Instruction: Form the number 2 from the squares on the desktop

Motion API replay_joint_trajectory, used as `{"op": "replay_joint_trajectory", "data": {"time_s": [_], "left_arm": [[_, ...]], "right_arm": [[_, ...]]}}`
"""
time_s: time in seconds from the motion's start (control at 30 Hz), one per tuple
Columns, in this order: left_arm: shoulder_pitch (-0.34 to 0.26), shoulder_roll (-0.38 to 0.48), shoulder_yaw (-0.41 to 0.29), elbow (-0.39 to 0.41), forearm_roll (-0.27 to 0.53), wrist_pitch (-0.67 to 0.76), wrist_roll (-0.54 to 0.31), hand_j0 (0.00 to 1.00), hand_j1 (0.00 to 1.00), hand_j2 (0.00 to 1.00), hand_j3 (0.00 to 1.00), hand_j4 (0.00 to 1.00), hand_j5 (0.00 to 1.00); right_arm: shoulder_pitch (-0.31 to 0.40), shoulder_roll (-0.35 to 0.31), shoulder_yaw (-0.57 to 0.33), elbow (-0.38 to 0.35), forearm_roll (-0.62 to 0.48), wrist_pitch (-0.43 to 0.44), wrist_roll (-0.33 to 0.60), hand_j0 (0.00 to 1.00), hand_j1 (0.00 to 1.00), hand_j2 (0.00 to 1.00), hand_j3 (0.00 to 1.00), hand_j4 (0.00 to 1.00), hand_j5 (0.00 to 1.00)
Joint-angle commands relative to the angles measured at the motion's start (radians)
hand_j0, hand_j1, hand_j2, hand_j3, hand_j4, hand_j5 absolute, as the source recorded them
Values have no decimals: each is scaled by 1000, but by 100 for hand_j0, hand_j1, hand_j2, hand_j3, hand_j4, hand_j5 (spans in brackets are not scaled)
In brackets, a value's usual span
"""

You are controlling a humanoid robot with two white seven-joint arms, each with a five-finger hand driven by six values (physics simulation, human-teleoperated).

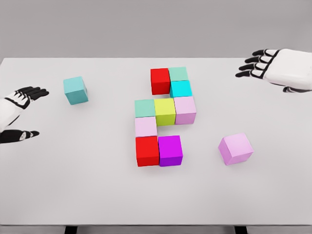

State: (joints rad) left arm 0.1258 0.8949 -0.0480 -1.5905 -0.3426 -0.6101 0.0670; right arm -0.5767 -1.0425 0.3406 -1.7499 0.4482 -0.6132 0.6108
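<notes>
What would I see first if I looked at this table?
First, the bunch of bright cubes packed together mid-table, nearly shaped like a 2. Then two loose ones: a teal cube far left and a pink cube on the right. An open left hand and right hand wait at the sides.

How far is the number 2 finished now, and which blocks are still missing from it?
Nine blocks already sit together: top row red block and green, then cyan, a middle row, a pale pink, and a bottom row of red plus purple block. Nothing is in hand; both robot hands, left and right, are open. The teal block and pink block lie apart.
</notes>
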Motion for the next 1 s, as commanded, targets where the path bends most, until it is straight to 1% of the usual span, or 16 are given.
{"op": "replay_joint_trajectory", "data": {"time_s": [0.0,0.13,0.17,0.23,0.27,0.33,0.37,0.4,0.43,0.47,0.5,0.63,0.73,0.8,0.87,0.97], "left_arm": [[0,-13,0,0,2,-1,1,100,100,100,100,100,100],[-15,-19,7,7,11,-1,2,100,100,100,100,100,100],[-43,-24,4,26,17,-1,4,100,100,100,100,100,100],[-89,-24,-21,69,71,-1,1,100,100,100,100,100,100],[-112,-14,-62,79,122,-1,-3,100,100,100,100,100,100],[-187,-11,-162,101,230,-1,-39,100,100,100,100,100,100],[-250,-11,-229,118,276,-1,-122,100,100,100,100,100,100],[-322,-17,-289,155,326,-1,-237,100,100,100,100,100,100],[-389,-24,-343,202,398,-1,-372,100,100,100,100,100,100],[-437,-30,-381,245,482,-1,-490,100,100,100,100,100,100],[-469,-48,-400,273,533,-1,-568,100,100,100,100,100,100],[-495,-74,-403,285,597,-1,-592,100,100,100,100,100,100],[-549,-76,-400,357,682,-1,-592,100,100,100,100,100,100],[-580,-90,-401,405,740,-1,-590,100,100,100,100,100,100],[-612,-165,-403,464,743,12,-592,100,100,100,100,100,100],[-614,-197,-403,481,737,139,-590,100,100,100,100,100,100]], "right_arm": [[-2,9,24,-3,-2,2,0,100,100,100,100,100,100],[3,-7,31,-3,-23,2,0,100,100,100,100,100,100],[14,-45,35,-3,-65,2,0,100,100,100,100,100,100],[41,-129,118,-3,-290,2,0,100,100,100,100,100,100],[61,-188,161,-3,-426,2,0,100,100,100,100,100,100],[89,-212,173,-3,-567,2,0,99,99,99,99,99,99],[95,-223,173,-3,-643,53,0,99,99,99,99,99,99],[98,-223,178,-3,-687,156,0,100,100,100,100,100,100],[98,-215,192,-3,-707,246,0,100,100,100,100,100,100],[98,-208,212,-3,-706,296,0,100,100,100,100,100,100],[98,-205,230,-3,-706,326,0,100,100,100,100,100,100],[97,-166,336,-5,-691,421,0,100,100,100,100,100,100],[116,-166,351,-5,-691,415,0,100,100,100,100,100,100],[116,-143,386,-6,-691,414,0,100,100,100,100,100,100],[115,-140,390,-5,-689,421,0,100,100,100,100,100,100],[112,-117,390,-5,-651,458,0,100,100,100,100,100,100]]}}
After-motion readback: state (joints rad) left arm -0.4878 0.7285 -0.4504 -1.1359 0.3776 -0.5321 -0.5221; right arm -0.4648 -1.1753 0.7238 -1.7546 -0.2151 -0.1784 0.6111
